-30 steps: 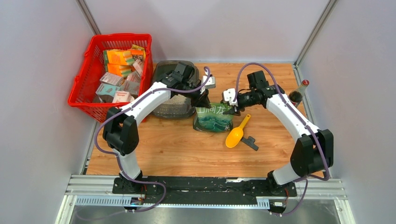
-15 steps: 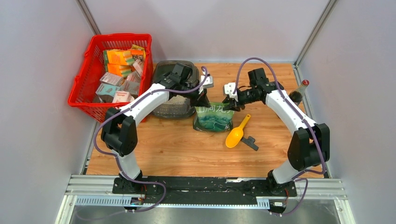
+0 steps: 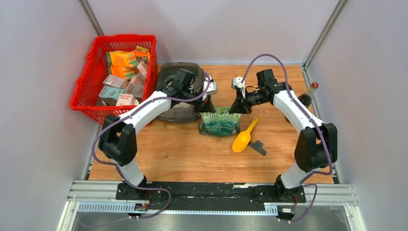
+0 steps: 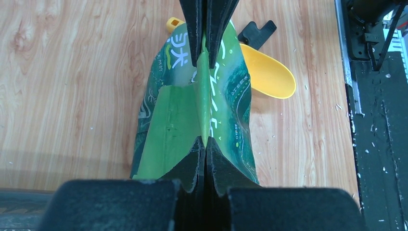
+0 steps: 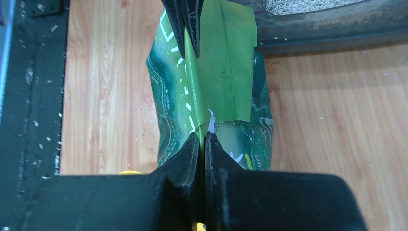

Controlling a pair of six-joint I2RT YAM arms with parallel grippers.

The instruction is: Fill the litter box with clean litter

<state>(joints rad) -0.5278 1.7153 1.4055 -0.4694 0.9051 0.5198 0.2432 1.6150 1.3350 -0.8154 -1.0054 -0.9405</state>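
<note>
**A:** Where's the box (image 3: 179,115)?

**B:** Far on the counter (image 3: 183,154), just right of the basket (image 3: 91,91). The left arm (image 3: 149,103) covers much of it, and only a pale patch of litter (image 3: 182,103) shows inside.

**A:** The pincers?

**B:** Both are clamped flat on the bag's (image 3: 220,122) top seam, the left pincer (image 3: 207,106) at its left end and the right pincer (image 3: 236,107) at its right. The bag stands just beside the box.

**A:** Is the bag open?

**B:** Can't tell. The seam is pinched.

**A:** The scoop (image 3: 243,138)?

**B:** Right of the bag. In the left wrist view the bag hides its middle.
</note>
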